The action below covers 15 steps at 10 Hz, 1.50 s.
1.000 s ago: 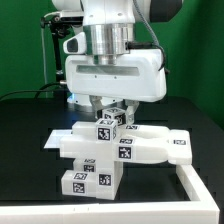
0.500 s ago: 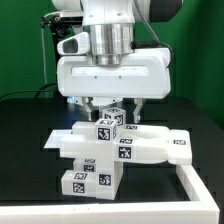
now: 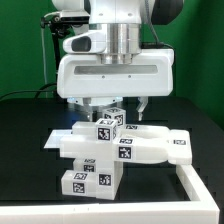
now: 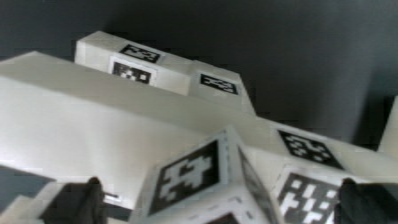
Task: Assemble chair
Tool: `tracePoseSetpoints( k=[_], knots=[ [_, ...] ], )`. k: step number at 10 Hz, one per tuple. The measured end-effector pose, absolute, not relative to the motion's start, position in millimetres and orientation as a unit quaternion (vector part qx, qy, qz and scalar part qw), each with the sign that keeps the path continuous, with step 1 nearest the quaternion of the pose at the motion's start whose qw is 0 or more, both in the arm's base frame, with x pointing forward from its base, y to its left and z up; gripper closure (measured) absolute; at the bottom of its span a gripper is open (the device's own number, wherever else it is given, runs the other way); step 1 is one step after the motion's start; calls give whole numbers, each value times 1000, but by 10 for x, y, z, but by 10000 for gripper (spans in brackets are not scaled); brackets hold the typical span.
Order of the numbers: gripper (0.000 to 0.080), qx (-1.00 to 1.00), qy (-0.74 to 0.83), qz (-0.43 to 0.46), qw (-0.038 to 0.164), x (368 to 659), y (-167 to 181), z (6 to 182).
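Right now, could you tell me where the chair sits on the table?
In the exterior view, the chair stands at centre, directly under the open gripper, with the low white wall just to the exterior view's right.

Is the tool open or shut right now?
Open: the white tool hangs above the small white plastic chair, its dark fingertips spread apart, gripping nothing.

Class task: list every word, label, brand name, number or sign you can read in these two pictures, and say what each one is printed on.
No readable words, brand names or numbers appear in either view.
Black-and-white square marker tags on the chair: coded patterns only, no letters or digits.
Same kind of tags in the wrist view: patterns only, partly blurred.
The gripper housing: no legible label.
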<state>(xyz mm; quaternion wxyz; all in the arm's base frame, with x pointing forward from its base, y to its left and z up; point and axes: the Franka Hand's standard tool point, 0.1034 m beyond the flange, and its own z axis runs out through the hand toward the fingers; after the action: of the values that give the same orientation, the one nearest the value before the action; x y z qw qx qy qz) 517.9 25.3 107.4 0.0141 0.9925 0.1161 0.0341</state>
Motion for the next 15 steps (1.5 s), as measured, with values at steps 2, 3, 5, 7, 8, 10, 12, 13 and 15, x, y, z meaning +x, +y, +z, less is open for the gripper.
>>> tracePoseSetpoints(
  k=[2,3,5,7,8,10,12,13,15],
  knots=[
    [150,978,205,32,18,5185,201,1077],
    [150,970,238,31,20,5189,180,1080],
    [263,965,258,30,21,5188,173,1078],
    [411,967,251,30,20,5187,174,1077],
    [531,968,250,30,20,5187,172,1076],
    [531,982,184,31,17,5186,173,1073],
    [531,997,67,34,9,5180,169,1068],
    [531,999,9,34,4,5178,169,1066],
    [531,993,-107,39,-10,5182,160,1064]
  ],
)
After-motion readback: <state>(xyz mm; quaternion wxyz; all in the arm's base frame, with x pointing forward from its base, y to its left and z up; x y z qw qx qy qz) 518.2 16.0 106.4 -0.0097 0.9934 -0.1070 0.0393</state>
